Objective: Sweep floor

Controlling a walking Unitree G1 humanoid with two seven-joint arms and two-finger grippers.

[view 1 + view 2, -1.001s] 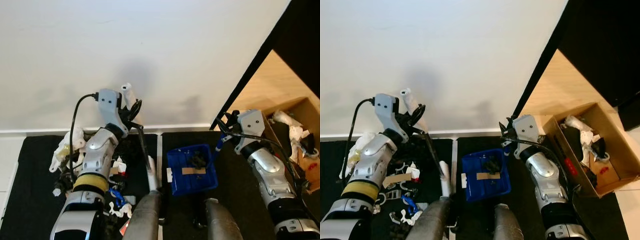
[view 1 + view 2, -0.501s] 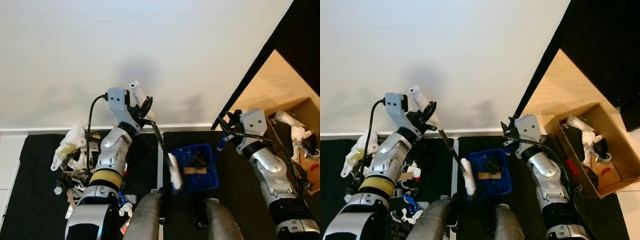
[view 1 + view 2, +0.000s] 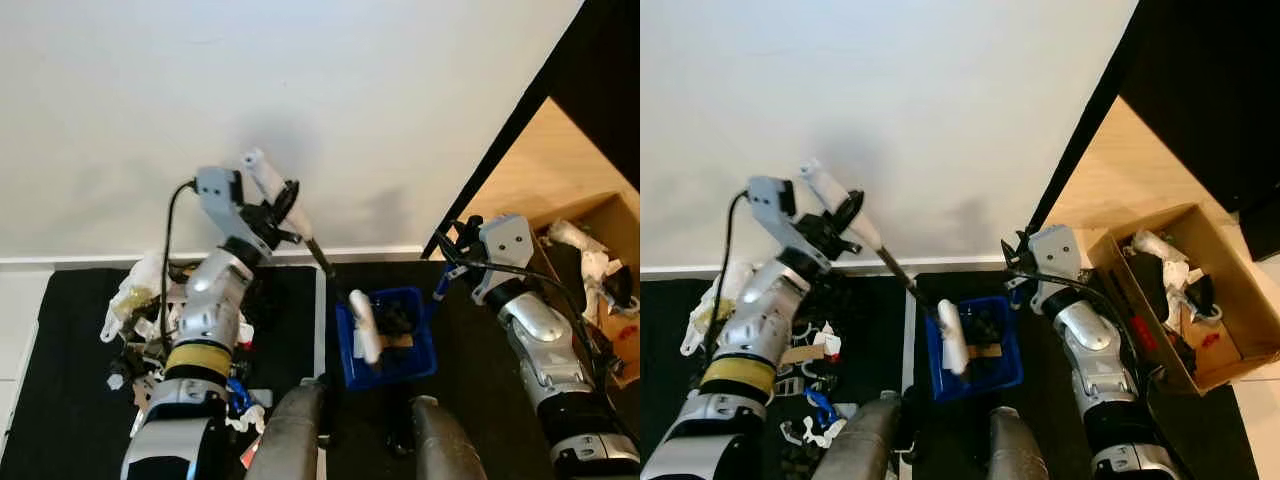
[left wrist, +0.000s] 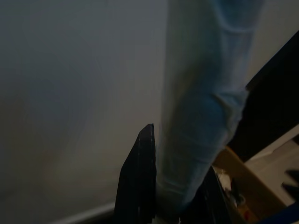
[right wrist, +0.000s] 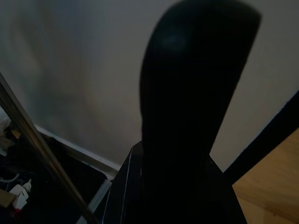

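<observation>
- two tools are at work: the left tool [image 3: 283,207], up near the white wall, is pinched on the pale wrapped handle of a small brush [image 3: 268,188], whose thin dark rod slants down to a white brush head [image 3: 364,326] that sits over the blue plastic dustpan [image 3: 392,356].
- the right tool [image 3: 449,262] is clamped on the dustpan's blue handle at its back corner; the pan rests on the black floor mat [image 3: 60,400], just right of the pale seam between the mats.
- the brush looks light and stiff, a long lever, so i'd judge the taped end the right place to hold it, as now; the smooth wrap could twist in the fingers if the head drags.
- the dustpan is rigid and light, with dark bits and a tan scrap inside; tipping it would spill them, so a level hold at the handle seems wise.
- a heap of white, blue and tan litter [image 3: 150,320] lies on the mat beside the left arm, not yet swept.
- an open cardboard box of scraps [image 3: 1185,290] stands on the wooden floor to the right.
- against a second ago, the brush head has swung from the mat seam near the robot's legs across into the pan, the left wrist has lifted, and the right arm and pan have barely shifted.
</observation>
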